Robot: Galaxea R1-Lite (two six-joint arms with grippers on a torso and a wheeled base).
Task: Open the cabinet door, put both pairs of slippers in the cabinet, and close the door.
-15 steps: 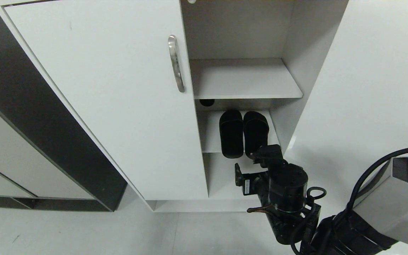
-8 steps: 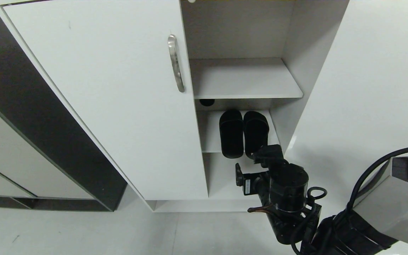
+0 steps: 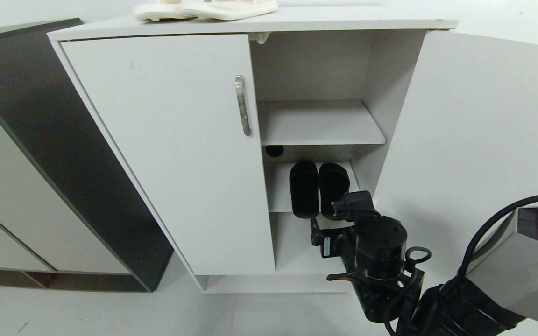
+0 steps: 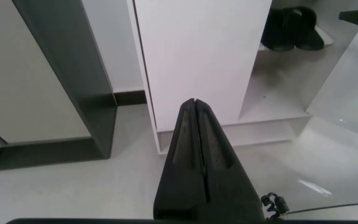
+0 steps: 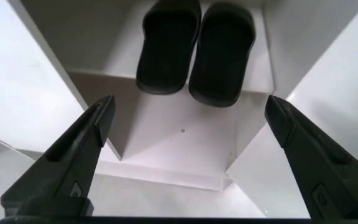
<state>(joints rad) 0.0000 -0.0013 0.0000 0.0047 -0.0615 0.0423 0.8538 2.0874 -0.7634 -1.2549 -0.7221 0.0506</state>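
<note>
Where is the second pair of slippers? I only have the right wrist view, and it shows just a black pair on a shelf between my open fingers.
Observer: The light pair lies on the cabinet top, above the closed left door.
Operator: Is the right door out of the way?
Observer: Yes, the right door stands swung wide open beside the shelves.
Operator: What is the left gripper doing?
Observer: The left gripper is out in front of the left door, above the floor, with its fingers shut on nothing.
</note>
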